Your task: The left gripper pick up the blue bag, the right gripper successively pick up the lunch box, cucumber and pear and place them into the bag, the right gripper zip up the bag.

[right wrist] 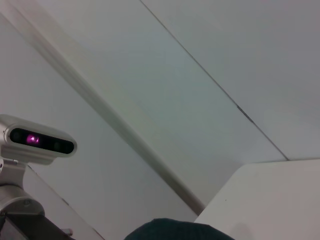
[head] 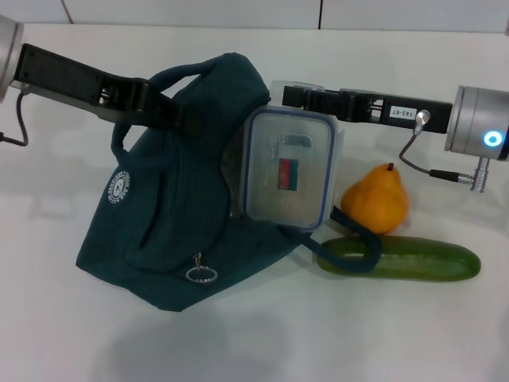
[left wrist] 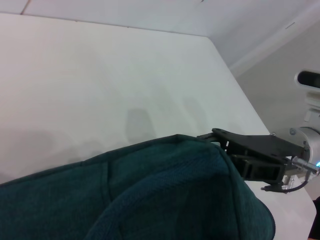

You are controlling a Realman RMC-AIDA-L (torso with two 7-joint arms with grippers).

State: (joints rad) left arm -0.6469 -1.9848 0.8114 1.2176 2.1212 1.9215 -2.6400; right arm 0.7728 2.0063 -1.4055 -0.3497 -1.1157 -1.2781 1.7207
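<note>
The blue bag [head: 171, 211] is held up off the white table by its top edge, with my left gripper [head: 163, 110] shut on the fabric beside one loop handle. Its teal cloth [left wrist: 150, 195] fills the lower part of the left wrist view. The clear lunch box [head: 290, 171] hangs tilted at the bag's mouth with its blue-rimmed lid facing me. My right gripper [head: 290, 94] is closing on the box's far edge. The orange-yellow pear [head: 375, 199] stands to the right of the box. In front of the pear lies the cucumber [head: 406, 259], and the bag's other handle [head: 362, 239] drapes over its left end.
The ring zipper pull [head: 202, 274] dangles near the bag's lower front. The right arm's silver wrist [head: 477, 119] with a cable reaches in from the right edge. White table surface [head: 334, 334] extends in front of the bag and the cucumber.
</note>
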